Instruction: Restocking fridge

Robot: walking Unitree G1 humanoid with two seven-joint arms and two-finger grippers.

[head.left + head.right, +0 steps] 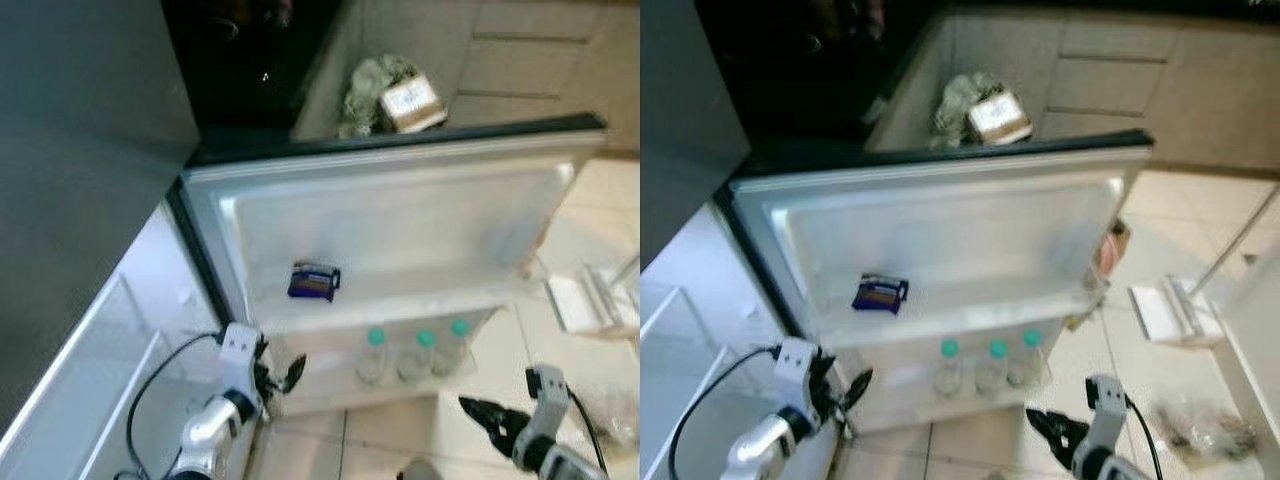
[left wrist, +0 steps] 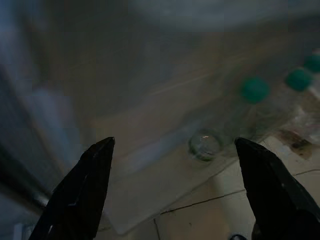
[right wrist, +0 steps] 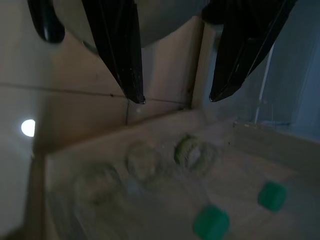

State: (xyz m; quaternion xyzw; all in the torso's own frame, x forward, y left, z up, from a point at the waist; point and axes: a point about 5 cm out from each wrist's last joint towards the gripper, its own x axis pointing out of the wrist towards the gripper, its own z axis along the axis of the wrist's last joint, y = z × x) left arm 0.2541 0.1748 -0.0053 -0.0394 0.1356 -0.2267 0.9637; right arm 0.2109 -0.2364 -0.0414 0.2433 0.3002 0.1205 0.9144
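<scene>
Fridge door (image 1: 400,215) stands swung wide, its lower rack holding three green-capped bottles (image 1: 417,352) in a row; a small blue packet (image 1: 314,281) lies on the shelf above them. Left gripper (image 1: 281,375) hovers by the rack's hinge end, fingers spread and empty. Right gripper (image 1: 483,416) waits over the tiled floor (image 1: 400,430) below the rack, likewise parted and empty. Judged step: between items. The next move calls for fetching another item to stock.
</scene>
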